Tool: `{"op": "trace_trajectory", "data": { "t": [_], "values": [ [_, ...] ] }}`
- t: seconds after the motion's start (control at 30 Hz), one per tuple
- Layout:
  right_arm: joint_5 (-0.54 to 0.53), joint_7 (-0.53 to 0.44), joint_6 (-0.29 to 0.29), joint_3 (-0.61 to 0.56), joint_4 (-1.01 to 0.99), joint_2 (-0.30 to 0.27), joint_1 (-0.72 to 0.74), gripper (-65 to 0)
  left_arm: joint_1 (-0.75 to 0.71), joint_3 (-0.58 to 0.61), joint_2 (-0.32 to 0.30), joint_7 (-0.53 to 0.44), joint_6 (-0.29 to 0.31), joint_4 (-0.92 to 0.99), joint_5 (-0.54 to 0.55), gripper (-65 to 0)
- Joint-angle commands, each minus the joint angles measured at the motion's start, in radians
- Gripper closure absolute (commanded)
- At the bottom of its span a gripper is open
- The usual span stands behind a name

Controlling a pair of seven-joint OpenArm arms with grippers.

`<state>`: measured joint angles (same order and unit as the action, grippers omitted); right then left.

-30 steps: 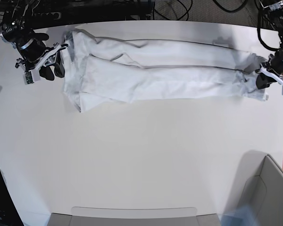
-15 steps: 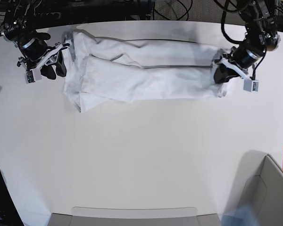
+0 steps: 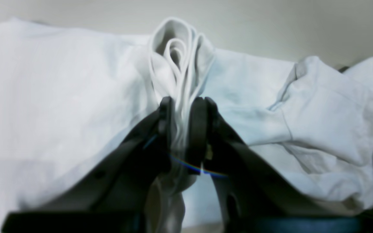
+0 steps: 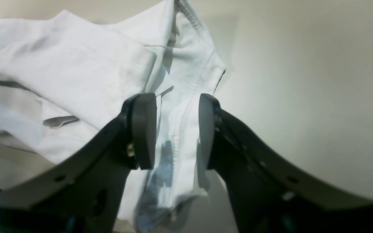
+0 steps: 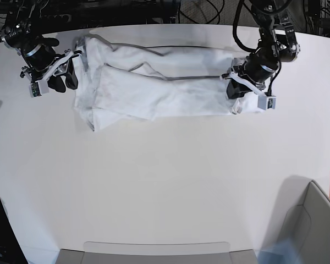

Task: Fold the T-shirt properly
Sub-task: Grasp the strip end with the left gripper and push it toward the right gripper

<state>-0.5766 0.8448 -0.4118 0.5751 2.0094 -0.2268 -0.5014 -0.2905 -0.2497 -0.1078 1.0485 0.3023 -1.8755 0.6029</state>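
**Me:** T-shirt (image 5: 165, 91) first. It is white and lies across the top part of the base view, stretched out long from left to right on the pale surface (image 5: 170, 181). It looks folded into a long strip, with wrinkles and a few grey fold lines running along it.

**Partner:** Where are the arms?

**Me:** My left gripper (image 5: 235, 91) is at the right end of the strip in the base view. In the left wrist view I see the left gripper (image 3: 183, 110) with its jaws pulled close together, and a bunch of cloth is pinched between them. The cloth sticks up above the jaws in soft white loops. More of the T-shirt (image 3: 60, 97) spreads out flat on the left of that view, and a lumpy folded bit sits on the right.

**Partner:** And the other one?

**Me:** My right gripper (image 5: 69, 74) is at the left end of the strip, in the upper left of the base view. In the right wrist view the right gripper (image 4: 176, 129) has its jaws apart, with a clear gap. A stitched edge of the T-shirt (image 4: 76, 71) runs through that gap. I cannot tell if the black pads touch the cloth, so I would not say it is holding.

**Partner:** Anything else around?

**Me:** A grey box (image 5: 313, 225) shows in the lower right corner of the base view, well apart from the shirt. Black cables (image 5: 209, 8) hang past the top edge.
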Motion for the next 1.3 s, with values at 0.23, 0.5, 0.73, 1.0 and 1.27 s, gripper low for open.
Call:
{"op": "trace_trajectory", "data": {
  "t": [0.23,0.5,0.73,1.0,1.27],
  "values": [
    [-0.015,-0.019,0.000,0.004,0.015,-0.010,0.000,-22.4,0.000,0.068,-0.003,-0.015,0.007,-0.019,-0.028,-15.5],
    [-0.015,-0.023,0.000,0.004,0.014,-0.010,0.000,-22.4,0.004,0.057,-0.002,-0.015,0.010,-0.022,0.187,-14.4],
    [-0.039,-0.025,0.000,0.015,0.018,-0.010,0.000,-22.4,-0.009,-0.026,0.003,-0.046,0.013,-0.043,0.420,-5.6],
    [-0.286,-0.025,0.000,0.133,-0.178,-0.023,0.020,-22.4,-0.054,-0.173,-0.003,-0.046,0.013,-0.040,0.501,0.0],
    [-0.288,-0.002,-0.221,0.119,-0.424,-0.027,0.105,-22.4,-0.056,-0.193,-0.005,-0.046,0.013,-0.039,0.504,0.0]
  ]
}}
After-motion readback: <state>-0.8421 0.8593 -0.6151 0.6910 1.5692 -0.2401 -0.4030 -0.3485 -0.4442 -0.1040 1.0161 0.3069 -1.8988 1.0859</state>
